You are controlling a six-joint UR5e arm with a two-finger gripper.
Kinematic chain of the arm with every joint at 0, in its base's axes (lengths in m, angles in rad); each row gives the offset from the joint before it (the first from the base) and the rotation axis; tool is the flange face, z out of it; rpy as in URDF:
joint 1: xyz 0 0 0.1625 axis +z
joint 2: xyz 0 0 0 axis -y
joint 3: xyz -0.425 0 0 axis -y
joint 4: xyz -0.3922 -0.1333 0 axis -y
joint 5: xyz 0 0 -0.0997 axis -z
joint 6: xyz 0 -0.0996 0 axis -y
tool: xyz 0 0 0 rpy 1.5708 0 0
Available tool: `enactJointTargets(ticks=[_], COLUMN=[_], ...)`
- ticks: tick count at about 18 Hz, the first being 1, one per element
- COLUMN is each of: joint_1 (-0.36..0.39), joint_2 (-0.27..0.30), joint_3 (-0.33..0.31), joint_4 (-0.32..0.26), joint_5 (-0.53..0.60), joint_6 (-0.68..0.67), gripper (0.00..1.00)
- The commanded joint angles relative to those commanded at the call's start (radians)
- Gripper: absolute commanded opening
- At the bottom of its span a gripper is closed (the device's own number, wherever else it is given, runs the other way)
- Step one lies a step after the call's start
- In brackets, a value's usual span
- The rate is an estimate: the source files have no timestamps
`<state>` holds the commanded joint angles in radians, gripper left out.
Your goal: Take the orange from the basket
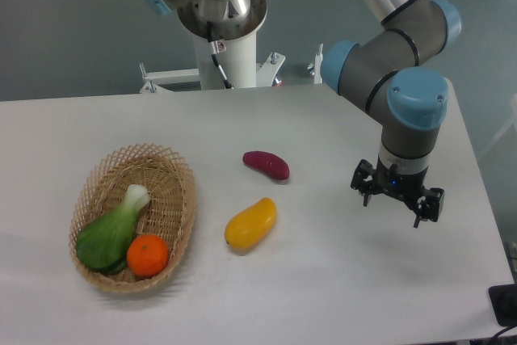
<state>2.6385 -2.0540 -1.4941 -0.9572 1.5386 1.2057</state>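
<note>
The pincer [395, 207] is hovering wide and empty above the white table [339, 280], well apart from the orange [147, 254], which is sitting in the wicker basket [174, 169] against a leafy green vegetable [109, 234].

Single arm [396, 30] enters from upper right, grey links, blue joint caps. Elbow bent, forearm angled down to wrist, wrist pointing straight down. Gripper [395, 202] hangs at right side, raised above surface, shadow beneath. Two black fingers [366, 183] spread apart, nothing between them; looks open, though fingertips small in view.
</note>
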Motion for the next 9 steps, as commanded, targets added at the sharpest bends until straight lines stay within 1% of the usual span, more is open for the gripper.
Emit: enactJointTargets(ticks=[5, 7, 9], joint_1=[-0.003, -0.017, -0.037], joint_2=[0.002, -0.005, -0.024], joint_3=[0.002, 0.009, 0.035], joint_4=[-0.005, -0.005, -0.005], joint_5=[-0.003, -0.003, -0.003], joint_6=[-0.012, -0.032, -0.138], gripper=[1.0, 1.0, 1.0])
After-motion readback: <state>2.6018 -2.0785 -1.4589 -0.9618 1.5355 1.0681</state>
